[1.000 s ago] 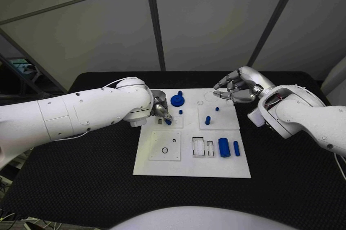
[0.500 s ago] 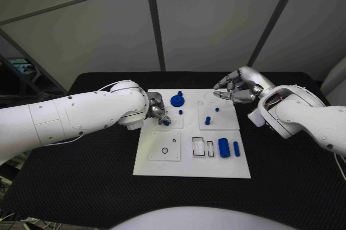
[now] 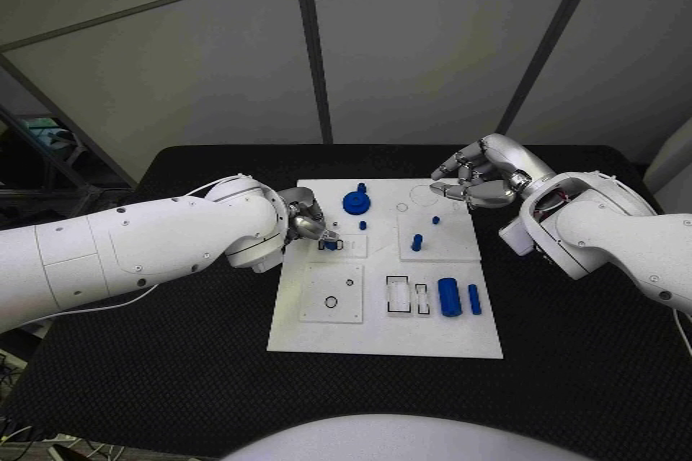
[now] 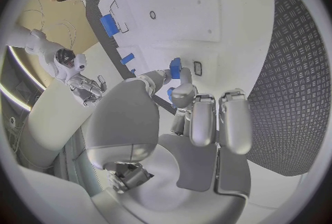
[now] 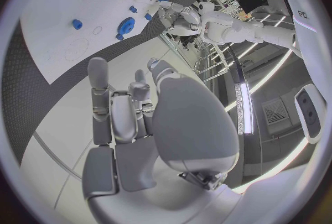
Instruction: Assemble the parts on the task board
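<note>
Your left hand (image 3: 307, 226) pinches a small blue part (image 4: 176, 68) between thumb and fingertip, the other fingers loosely curled beside it, and it hovers low over the upper-left panel of the task board (image 3: 384, 336), just beside a narrow rectangular slot (image 4: 198, 68). I judge the step in hand is to seat this part in that slot. To do it well, keep the pinch firm and turn the part so that its long side follows the slot — then come down straight, without sliding sideways. Release only when the part sits flat. Your right hand (image 3: 476, 178) holds nothing; its fingers are half curled and apart, above the far right corner of the board. Other blue pieces wait there: a knob (image 3: 355, 201), a peg (image 3: 415, 242) and a cylinder (image 3: 449, 296) — do not disturb them.
</note>
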### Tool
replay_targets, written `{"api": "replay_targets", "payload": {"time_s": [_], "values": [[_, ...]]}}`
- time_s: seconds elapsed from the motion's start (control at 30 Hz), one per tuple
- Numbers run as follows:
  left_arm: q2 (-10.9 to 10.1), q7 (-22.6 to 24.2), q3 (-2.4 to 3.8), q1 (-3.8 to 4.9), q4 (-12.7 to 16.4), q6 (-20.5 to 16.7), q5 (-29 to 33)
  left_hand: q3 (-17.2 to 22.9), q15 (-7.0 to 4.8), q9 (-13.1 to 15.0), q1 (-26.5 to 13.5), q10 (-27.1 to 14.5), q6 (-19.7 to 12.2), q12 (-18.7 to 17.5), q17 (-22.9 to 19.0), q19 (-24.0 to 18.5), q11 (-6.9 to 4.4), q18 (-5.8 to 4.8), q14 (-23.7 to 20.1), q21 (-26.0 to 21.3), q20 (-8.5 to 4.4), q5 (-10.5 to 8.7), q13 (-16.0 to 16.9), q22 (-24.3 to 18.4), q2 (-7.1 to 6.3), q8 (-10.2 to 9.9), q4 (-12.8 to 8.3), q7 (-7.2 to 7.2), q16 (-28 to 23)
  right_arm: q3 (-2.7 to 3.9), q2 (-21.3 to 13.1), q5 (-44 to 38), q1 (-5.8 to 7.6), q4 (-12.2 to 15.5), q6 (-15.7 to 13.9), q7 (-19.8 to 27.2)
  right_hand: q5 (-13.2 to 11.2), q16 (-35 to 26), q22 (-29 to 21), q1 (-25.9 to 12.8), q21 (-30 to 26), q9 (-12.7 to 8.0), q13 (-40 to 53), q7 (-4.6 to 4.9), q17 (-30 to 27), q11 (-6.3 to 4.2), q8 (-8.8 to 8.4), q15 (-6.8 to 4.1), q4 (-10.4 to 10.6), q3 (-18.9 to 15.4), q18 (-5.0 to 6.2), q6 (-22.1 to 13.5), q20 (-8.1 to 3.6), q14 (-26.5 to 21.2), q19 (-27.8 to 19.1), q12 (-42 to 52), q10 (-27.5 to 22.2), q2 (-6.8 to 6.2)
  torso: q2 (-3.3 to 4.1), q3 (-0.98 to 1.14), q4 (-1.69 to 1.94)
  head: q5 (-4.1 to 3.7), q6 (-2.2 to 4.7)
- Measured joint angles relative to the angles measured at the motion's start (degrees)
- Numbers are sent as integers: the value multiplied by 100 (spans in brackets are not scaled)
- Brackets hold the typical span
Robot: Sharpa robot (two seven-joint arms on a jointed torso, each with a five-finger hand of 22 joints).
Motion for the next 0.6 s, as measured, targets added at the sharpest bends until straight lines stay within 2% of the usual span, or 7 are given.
{"api": "replay_targets", "payload": {"time_s": [0.1, 0.27, 0.6], "values": [[-3, 46, 0, -60, 26, -172, -3, 0, 0, 8, -15, 6, 0, 0, 0, 0, -4, 0, 0, 0, 0, 0, 0, 0, -15, 0, 0, 0, 0, 0, -5, 0, 0, -1, 0, 2, 0, -11, 0, 0, 0, 0, -6, 0, -5, 0, 0, 0, 0, 0, 0, 0, 0, 0, 0, -9, 0, 0, 1, 0, -1, 1, 4], [21, 96, -1, -106, 18, -350, -68, 10, 0, 10, -15, 6, 1, 0, 0, 0, -4, 0, 0, 0, 0, 0, 0, 0, -15, -1, 8, 0, 0, 0, -16, -31, 0, -2, 0, 4, 0, -11, 0, 0, 0, 0, -6, 0, -5, 0, 0, 0, 0, 0, 0, 0, 0, 0, 0, -9, 0, 0, 3, 0, -14, 3, 21], [134, 149, 2, -141, -57, -538, -291, 32, 1, 9, -31, 7, 21, 0, 0, 0, -2, 1, 0, -1, 1, 22, -1, 0, -31, -12, 0, -21, 0, -1, -13, -101, 0, -6, -1, 10, 0, -11, -4, 0, 0, -1, -5, 0, -5, 0, 0, 0, 0, 0, 0, 0, 0, 0, 0, -9, 0, 0, 10, -1, -17, -17, 38]]}}
